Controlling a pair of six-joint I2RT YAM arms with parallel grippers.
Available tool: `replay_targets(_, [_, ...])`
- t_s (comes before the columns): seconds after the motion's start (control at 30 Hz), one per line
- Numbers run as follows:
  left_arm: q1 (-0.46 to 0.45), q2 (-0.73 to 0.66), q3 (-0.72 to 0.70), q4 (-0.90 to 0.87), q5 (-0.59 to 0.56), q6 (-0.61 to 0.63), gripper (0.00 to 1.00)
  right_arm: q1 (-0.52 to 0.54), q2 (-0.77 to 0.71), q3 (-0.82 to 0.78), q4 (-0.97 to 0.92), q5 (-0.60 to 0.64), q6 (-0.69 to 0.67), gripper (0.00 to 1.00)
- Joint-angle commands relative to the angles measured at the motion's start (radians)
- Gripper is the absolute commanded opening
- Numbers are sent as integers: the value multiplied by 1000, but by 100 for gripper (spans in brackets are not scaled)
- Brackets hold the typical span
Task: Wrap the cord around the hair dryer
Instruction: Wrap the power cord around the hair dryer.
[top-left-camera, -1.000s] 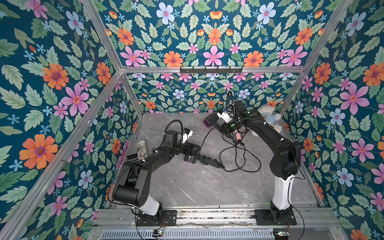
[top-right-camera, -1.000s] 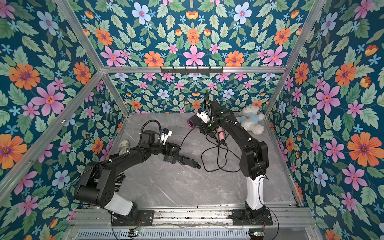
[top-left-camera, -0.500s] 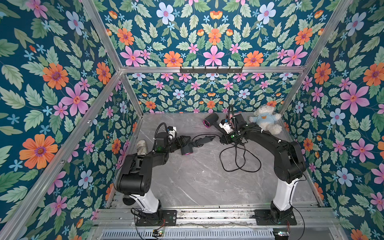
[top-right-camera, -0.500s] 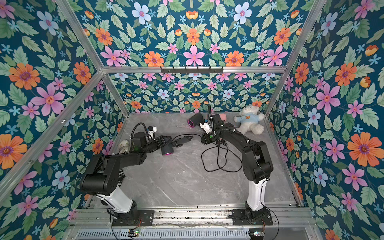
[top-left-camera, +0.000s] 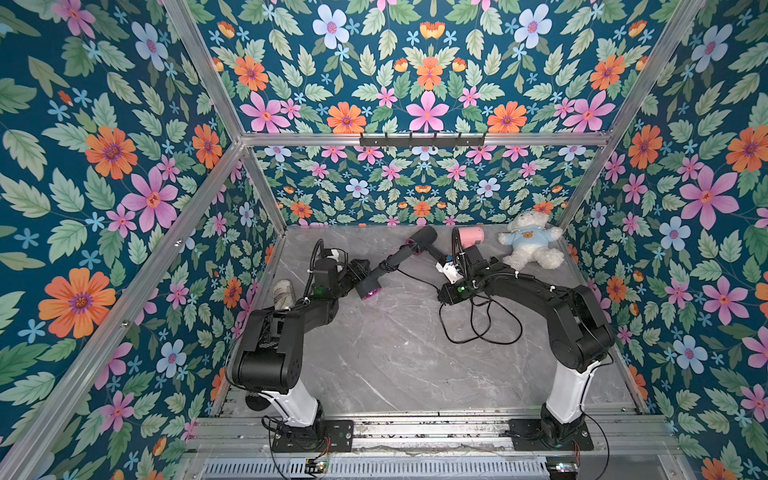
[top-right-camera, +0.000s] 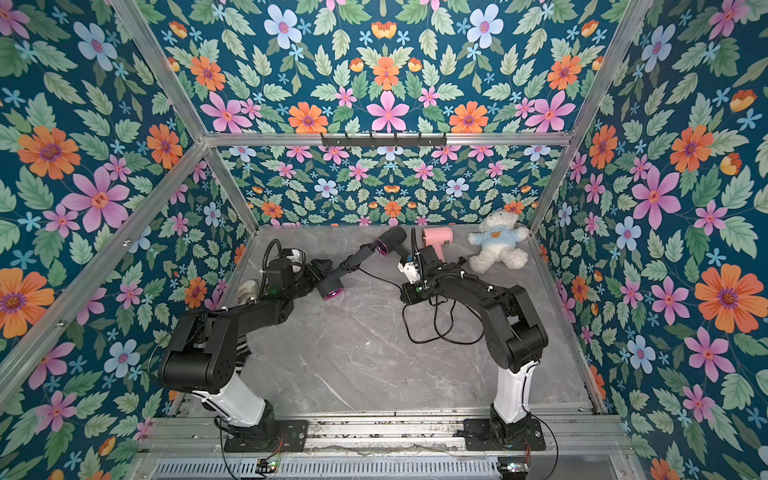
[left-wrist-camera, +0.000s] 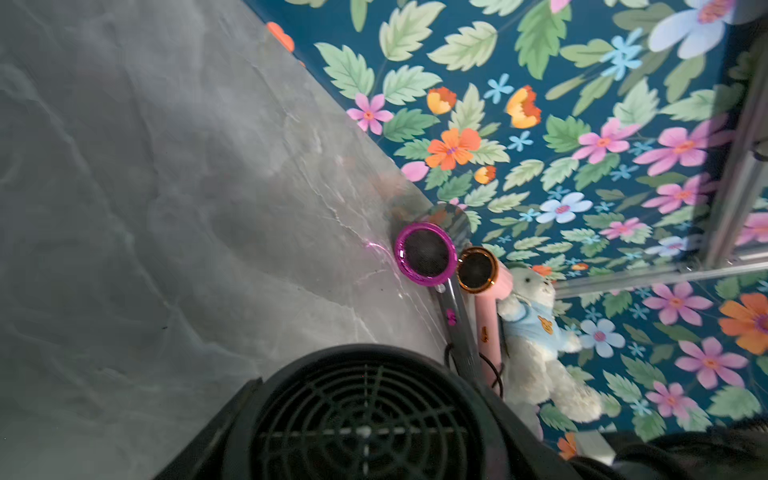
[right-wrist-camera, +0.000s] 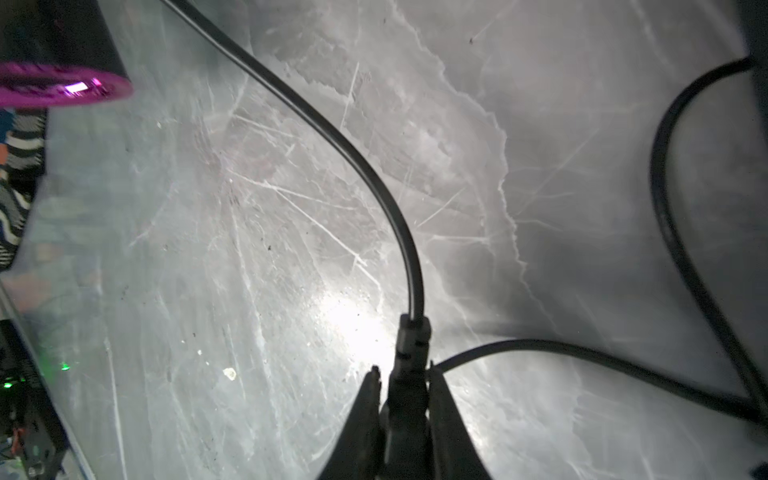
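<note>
The left gripper (top-left-camera: 358, 270) is clamped on the barrel of the dark grey hair dryer (top-left-camera: 369, 286). The barrel is a smooth matte cylinder with a glossy magenta ring at its mouth. It sits left of the table's middle, its handle slanting toward the back. The right gripper (right-wrist-camera: 406, 376) pinches a thick moulded section of the black rubbery cord (right-wrist-camera: 415, 282), and the slack lies in loose loops on the grey marble-patterned table (top-left-camera: 374, 365). Only the right wrist view shows that pinch and the tabletop's fine scratches — the left wrist view alone shows the held dryer's round black intake grille (left-wrist-camera: 365, 424). At the back lie a second magenta-ringed dryer (left-wrist-camera: 424, 254), a pink hair dryer (left-wrist-camera: 478, 272) with a gold ring, and a fluffy white teddy bear (top-left-camera: 530, 245).
</note>
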Motion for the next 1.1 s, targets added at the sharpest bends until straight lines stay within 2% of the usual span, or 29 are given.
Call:
replay_targets(0.0, [3, -8, 13, -32, -136, -65, 0, 46, 4, -22, -52, 92, -22, 0])
replay_targets(0.2, [-15, -24, 52, -182, -353, -91, 0, 137, -41, -64, -84, 120, -8, 0])
replay_targets(0.3, [-52, -26, 96, -306, -527, -64, 0, 193, -80, -61, -129, 117, 5, 0])
replay_targets(0.43, [-112, -23, 130, -404, -763, -56, 0, 228, -107, -40, -192, 39, 27, 0])
replay_targets(0.5, [-137, -18, 141, -422, -845, -50, 0, 240, -118, -28, -224, 19, 32, 0])
replay_targets(0.73, [-232, 40, 226, -502, -1071, 85, 0, 254, -219, 63, -332, 0, 7, 0])
replay_targets(0.87, [-281, 80, 280, -525, -1092, 195, 0, 250, -253, 134, -336, 34, -22, 0])
replay_targets(1.07, [-341, 115, 367, -579, -1043, 418, 0, 193, -154, 318, -378, 49, -80, 0])
